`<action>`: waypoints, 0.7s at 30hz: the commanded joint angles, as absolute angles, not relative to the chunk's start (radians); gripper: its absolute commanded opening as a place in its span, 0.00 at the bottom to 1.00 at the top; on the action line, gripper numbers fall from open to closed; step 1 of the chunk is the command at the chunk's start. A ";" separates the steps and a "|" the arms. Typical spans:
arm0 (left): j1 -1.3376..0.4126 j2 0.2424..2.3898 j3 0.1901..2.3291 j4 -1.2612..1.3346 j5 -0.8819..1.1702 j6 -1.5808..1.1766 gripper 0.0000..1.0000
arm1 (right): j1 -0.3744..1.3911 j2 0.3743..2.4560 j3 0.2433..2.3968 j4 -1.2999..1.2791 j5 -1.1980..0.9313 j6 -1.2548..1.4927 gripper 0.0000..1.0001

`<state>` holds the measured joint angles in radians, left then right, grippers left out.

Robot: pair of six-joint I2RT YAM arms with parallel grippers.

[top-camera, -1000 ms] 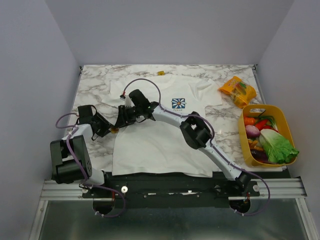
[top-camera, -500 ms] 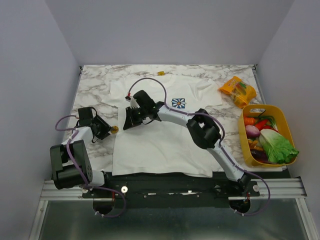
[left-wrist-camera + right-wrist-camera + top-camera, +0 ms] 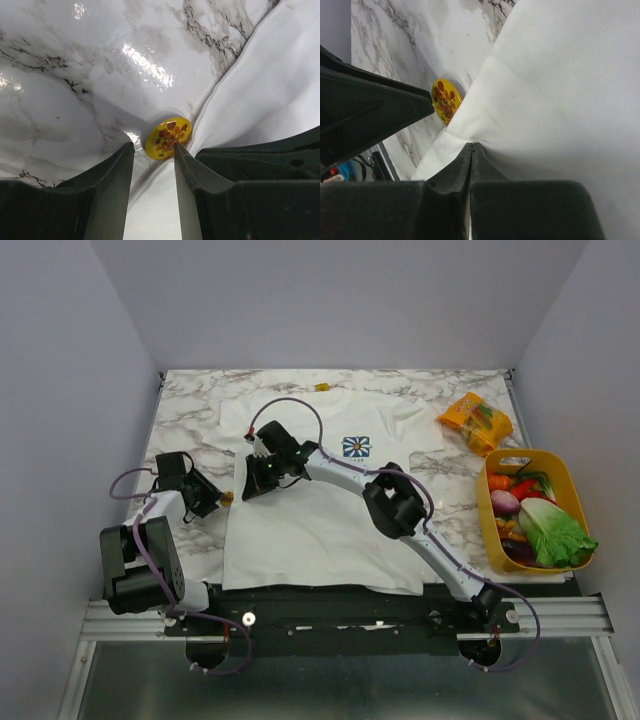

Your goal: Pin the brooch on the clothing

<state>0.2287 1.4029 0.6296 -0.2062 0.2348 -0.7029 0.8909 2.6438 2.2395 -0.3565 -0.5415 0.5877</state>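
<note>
The brooch [image 3: 167, 137], a small yellow disc with orange flowers, lies on the marble against the left edge of the clothing [image 3: 320, 510], a white T-shirt spread flat. My left gripper [image 3: 153, 147] is open, its tips just short of the brooch and nothing between them. My right gripper [image 3: 471, 146] is shut on a puckered fold of the shirt's left edge, close beside the brooch [image 3: 446, 101]. In the top view the brooch [image 3: 227, 498] sits between the left gripper [image 3: 212, 498] and the right gripper [image 3: 247, 490].
The shirt's blue flower emblem [image 3: 357, 447] is on its chest. A small yellow piece [image 3: 321, 387] lies at the collar. An orange snack packet [image 3: 474, 421] and a yellow basket [image 3: 486, 508] of toy vegetables stand at the right. Grey walls enclose the marble table [image 3: 185, 410].
My right gripper has shut on the shirt's left edge after shifting slightly right and back. The left arm has barely moved, and the brooch still shows on the marble.
</note>
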 commanded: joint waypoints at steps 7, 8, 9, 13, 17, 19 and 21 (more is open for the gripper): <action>0.224 1.459 0.672 -0.176 0.192 -0.673 0.48 | 0.902 2.703 2.295 -0.393 -0.497 0.607 0.08; 0.225 1.462 0.672 -0.172 0.196 -0.673 0.47 | 0.902 2.700 2.289 -0.381 -0.505 0.607 0.08; 0.224 1.468 0.667 -0.164 0.202 -0.673 0.47 | 0.900 2.697 2.284 -0.358 -0.509 0.610 0.08; 0.224 1.486 0.666 -0.138 0.221 -0.675 0.47 | 0.902 2.706 2.287 -0.345 -0.529 0.624 0.09; 0.203 1.517 0.678 -0.117 0.258 -0.666 0.46 | 0.904 2.727 2.307 -0.345 -0.560 0.632 0.08; 0.172 1.539 0.687 -0.115 0.262 -0.658 0.45 | 0.907 2.741 2.318 -0.344 -0.581 0.634 0.08; 0.149 1.540 0.687 -0.117 0.258 -0.652 0.45 | 0.910 2.747 2.329 -0.344 -0.586 0.635 0.08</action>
<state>0.2028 1.5009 0.6853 -0.1047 0.2455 -0.6895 0.8909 2.6846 2.2959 -0.3462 -0.5640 0.6296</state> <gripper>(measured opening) 0.455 0.083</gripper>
